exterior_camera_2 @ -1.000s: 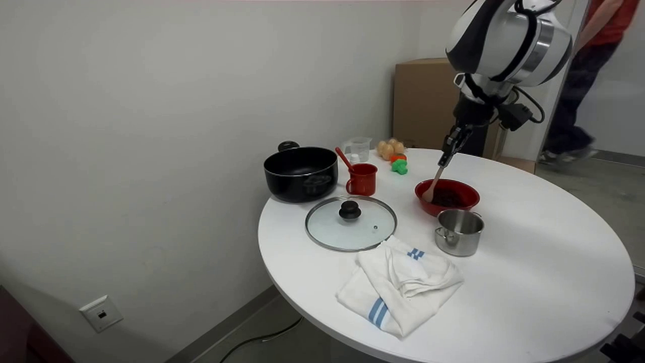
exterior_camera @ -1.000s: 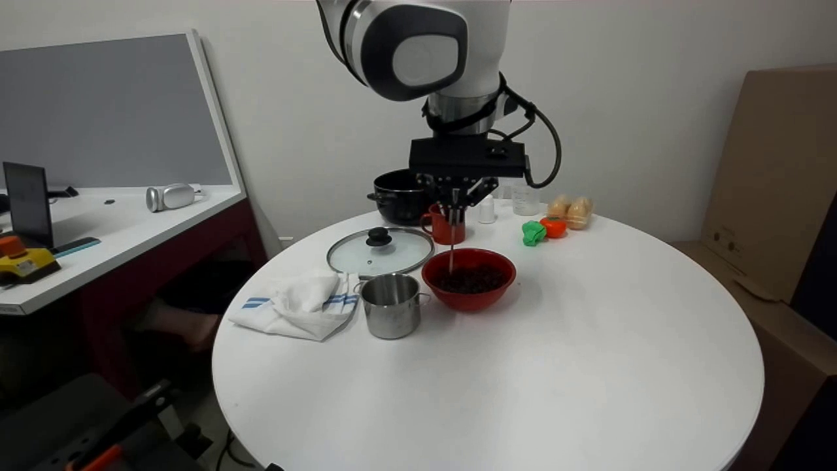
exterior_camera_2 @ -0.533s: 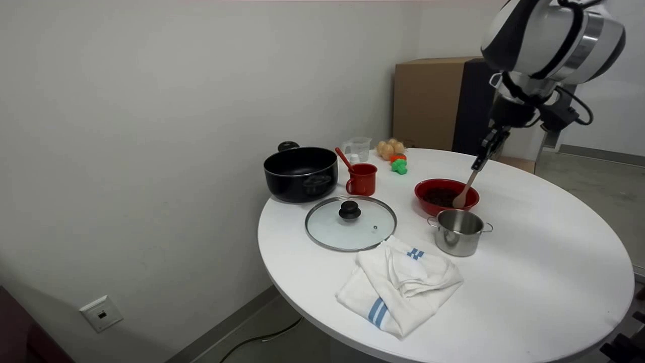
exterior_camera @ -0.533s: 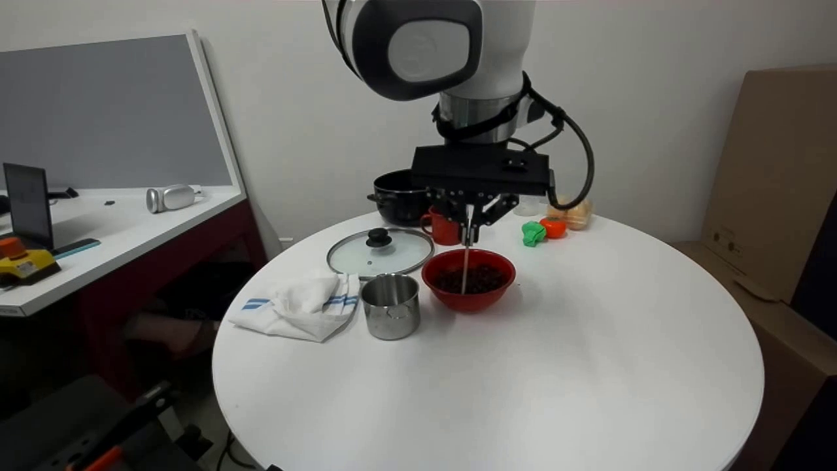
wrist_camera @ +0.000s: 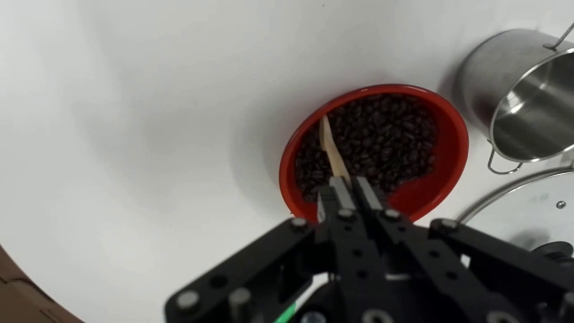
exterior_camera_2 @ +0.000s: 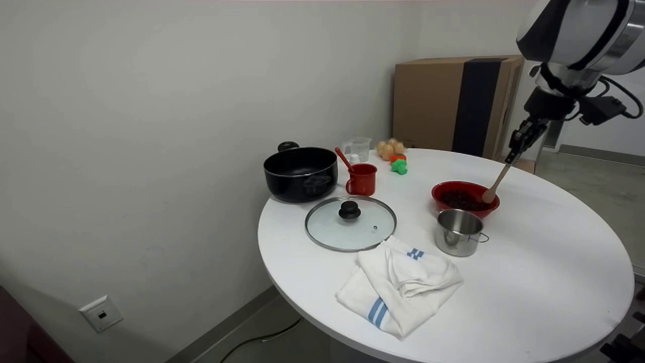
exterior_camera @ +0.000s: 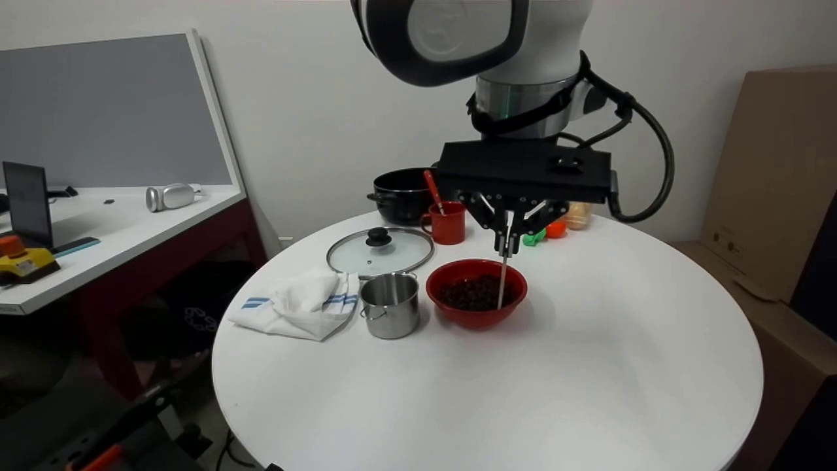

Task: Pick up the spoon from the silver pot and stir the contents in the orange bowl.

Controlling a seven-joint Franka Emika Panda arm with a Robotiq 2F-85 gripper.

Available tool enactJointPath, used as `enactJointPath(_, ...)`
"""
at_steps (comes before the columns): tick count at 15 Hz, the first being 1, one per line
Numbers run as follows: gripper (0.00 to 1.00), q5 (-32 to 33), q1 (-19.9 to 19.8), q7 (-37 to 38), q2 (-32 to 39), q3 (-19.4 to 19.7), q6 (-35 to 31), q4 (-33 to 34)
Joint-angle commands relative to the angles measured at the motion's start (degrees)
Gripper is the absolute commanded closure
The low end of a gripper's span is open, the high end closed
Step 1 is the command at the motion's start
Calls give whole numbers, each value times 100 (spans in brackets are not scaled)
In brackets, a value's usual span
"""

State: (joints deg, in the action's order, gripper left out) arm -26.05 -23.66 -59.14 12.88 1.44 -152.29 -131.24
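My gripper point(exterior_camera: 507, 248) is shut on the handle of the pale wooden spoon point(exterior_camera: 502, 284). The spoon leans, with its head down in the orange bowl point(exterior_camera: 477, 318), which looks red-orange and holds dark beans point(wrist_camera: 390, 139). In an exterior view the gripper point(exterior_camera_2: 511, 159) is above and right of the bowl point(exterior_camera_2: 437, 197), and the spoon point(exterior_camera_2: 498, 181) rests near the bowl's right side. In the wrist view the spoon's head point(wrist_camera: 323, 134) is at the rim's upper left, partly among the beans; the fingertips point(wrist_camera: 352, 184) hide its upper handle. The silver pot point(exterior_camera: 390, 314) stands empty close beside the bowl.
A glass lid point(exterior_camera_2: 327, 227) and a white cloth point(exterior_camera_2: 403, 292) lie near the pot. A black pot point(exterior_camera_2: 300, 184) and a red cup point(exterior_camera_2: 363, 181) with a red utensil stand behind. Toy eggs point(exterior_camera_2: 390, 149) and a green toy point(exterior_camera_2: 399, 167) are at the back.
My gripper and the spoon have moved right across the bowl in both exterior views. The bowl has shifted the same way. The silver pot has turned in place, its handles now pointing elsewhere.
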Motion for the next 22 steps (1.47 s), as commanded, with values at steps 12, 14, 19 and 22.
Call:
enactJointPath(12, 99, -379, 594, -562, -399, -341, 115, -382)
enactJointPath(14, 99, -474, 611, -694, -463, -304, 143, -508)
enactJointPath(19, 99, -364, 606, -601, -281, -49, -20, -476)
enactJointPath(22, 99, -336, 567, -543, -219, 98, -76, -376)
